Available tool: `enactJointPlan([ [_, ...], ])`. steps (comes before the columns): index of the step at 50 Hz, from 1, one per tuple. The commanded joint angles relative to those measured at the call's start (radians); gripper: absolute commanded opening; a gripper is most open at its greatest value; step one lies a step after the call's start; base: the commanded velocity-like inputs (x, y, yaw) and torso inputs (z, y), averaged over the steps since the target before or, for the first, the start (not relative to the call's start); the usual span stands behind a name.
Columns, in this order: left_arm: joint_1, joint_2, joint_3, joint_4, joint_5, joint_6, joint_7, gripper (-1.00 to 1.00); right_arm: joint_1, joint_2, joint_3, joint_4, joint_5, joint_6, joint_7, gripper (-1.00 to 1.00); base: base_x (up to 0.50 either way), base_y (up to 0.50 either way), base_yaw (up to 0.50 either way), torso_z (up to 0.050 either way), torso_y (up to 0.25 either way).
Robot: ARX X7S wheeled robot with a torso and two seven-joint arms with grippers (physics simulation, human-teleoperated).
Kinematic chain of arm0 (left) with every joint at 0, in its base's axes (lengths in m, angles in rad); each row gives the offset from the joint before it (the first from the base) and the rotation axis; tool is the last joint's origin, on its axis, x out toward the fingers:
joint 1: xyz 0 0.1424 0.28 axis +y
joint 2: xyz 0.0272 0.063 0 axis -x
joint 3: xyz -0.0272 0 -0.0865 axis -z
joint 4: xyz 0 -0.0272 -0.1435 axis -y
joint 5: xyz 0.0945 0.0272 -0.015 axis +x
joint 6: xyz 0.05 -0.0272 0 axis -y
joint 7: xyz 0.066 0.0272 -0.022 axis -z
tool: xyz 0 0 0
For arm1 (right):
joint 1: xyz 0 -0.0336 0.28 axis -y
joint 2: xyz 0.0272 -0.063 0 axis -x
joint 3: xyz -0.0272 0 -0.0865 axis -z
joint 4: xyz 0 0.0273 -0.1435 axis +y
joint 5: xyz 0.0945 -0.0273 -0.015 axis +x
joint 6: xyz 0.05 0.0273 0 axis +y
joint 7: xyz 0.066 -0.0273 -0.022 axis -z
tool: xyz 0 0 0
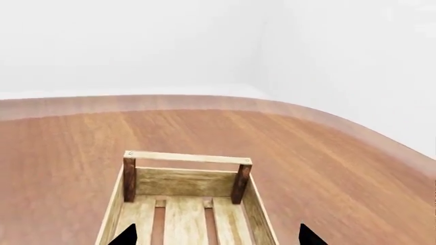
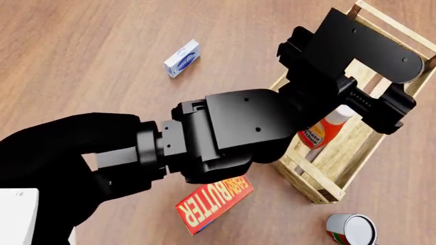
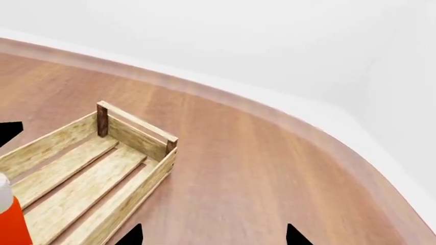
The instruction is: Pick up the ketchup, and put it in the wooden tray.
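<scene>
Wood-grain surface [image 2: 89, 56] is being worked beneath pale walls. Ketchup [image 2: 325, 127] is lying tilted inside the wooden tray [image 2: 320, 176], at three o'clock in the head view, apparently already delivered. Right end effector [image 3: 211, 237] is hovering with tips apart; left end effector [image 1: 216, 239] likewise, over the tray.

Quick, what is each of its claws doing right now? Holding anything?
Left gripper: jaws open, empty, over the wooden tray.
Right gripper: jaws open, empty; the ketchup lies in the tray.
</scene>
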Motion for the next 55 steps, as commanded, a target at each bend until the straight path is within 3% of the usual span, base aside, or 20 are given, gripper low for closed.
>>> enactJointPlan([
  [1,-0.082,0.000,-0.002,0.038,-0.052,-0.007,-0.025,1.00,0.172,0.122,-0.018,-0.019,0.341,0.195,0.363,1.00,0.00,0.00,0.00,0.000,0.000],
  [11,-0.131,-0.067,0.004,0.064,-0.052,-0.049,-0.053,1.00,0.190,0.123,-0.042,-0.001,0.393,0.179,0.418,1.00,0.00,0.00,0.00,0.000,0.000],
  [22,-0.186,-0.245,-0.012,0.140,-0.061,-0.079,-0.073,1.00,0.202,0.149,-0.126,-0.009,0.451,0.138,0.510,1.00,0.00,0.00,0.00,-0.003,0.082],
  [38,-0.179,-0.467,-0.039,0.190,-0.037,-0.043,-0.084,1.00,0.327,0.207,-0.375,-0.014,0.510,0.139,0.705,1.00,0.00,0.00,0.00,-0.010,0.191],
  [46,-0.107,-0.576,-0.030,0.235,0.007,0.004,-0.158,1.00,0.396,0.201,-0.455,-0.013,0.530,0.165,0.750,1.00,0.00,0.00,0.00,-0.010,0.191],
  [55,0.014,-0.768,-0.035,0.359,0.053,0.104,-0.298,1.00,0.464,0.209,-0.540,-0.017,0.588,0.168,0.822,1.00,0.00,0.00,0.00,-0.011,0.188],
])
